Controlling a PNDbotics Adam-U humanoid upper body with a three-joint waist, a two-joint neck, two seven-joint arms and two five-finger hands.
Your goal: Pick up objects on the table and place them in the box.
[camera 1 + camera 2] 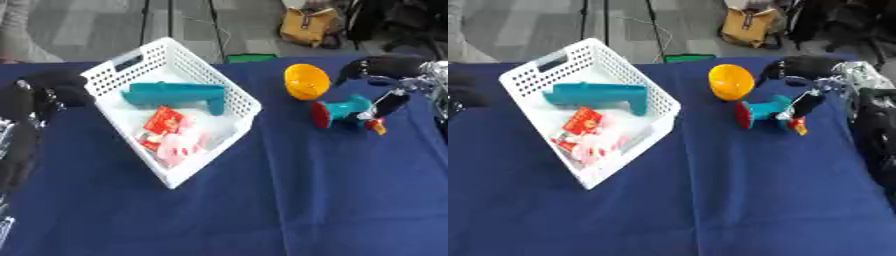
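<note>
We are working over a table covered in dark blue cloth. The white perforated basket is sitting left of centre, holding a teal L-shaped part and red-and-white packets. At centre right, our right hand is reaching down onto a teal spool with a red flange; the fingers are spread wide open. An orange bowl-shaped object is lying just above the spool. Our left hand is showing at the left edge beside the basket, finger posture unclear.
</note>
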